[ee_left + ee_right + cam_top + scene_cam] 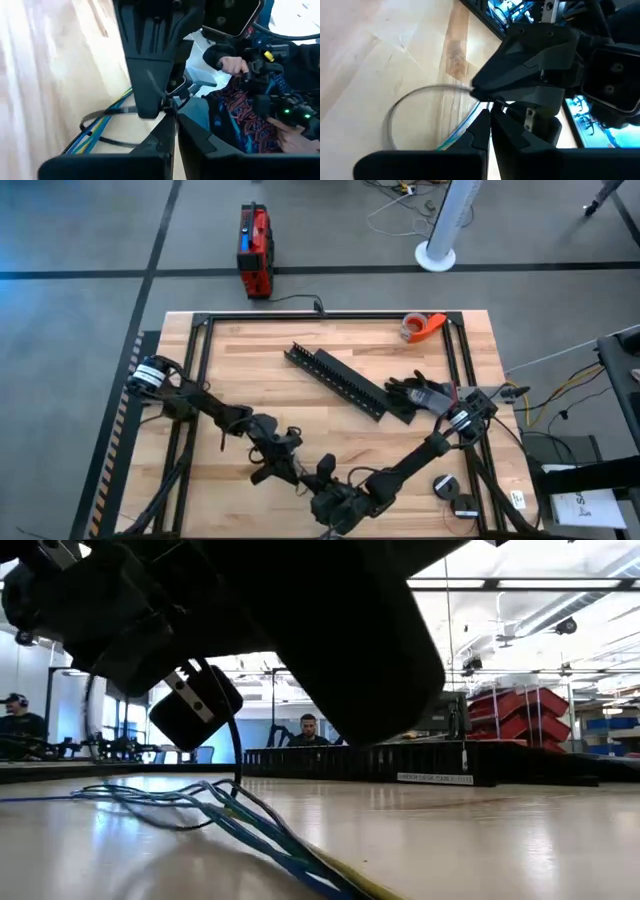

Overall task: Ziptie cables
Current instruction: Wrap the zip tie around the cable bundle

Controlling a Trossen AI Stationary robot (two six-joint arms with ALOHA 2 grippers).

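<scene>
Grippers [300, 472] meeting low over light wooden tabletop [250, 370], left [170, 107] and right [487, 107] both clenched on thin looped zip tie [420, 92].

Loop circling loose green, blue and dark cables [250, 825] at near table edge; tightening likely next, needing steady opposite pulls.

rails [345, 383] mid-table | tape roll [420, 327] behind | cables [240, 820] near front edge

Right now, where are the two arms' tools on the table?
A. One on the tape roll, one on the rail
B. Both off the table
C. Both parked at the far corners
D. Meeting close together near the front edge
D: in the high view the left tool and right tool converge near the table's front edge, over the cables.
</scene>
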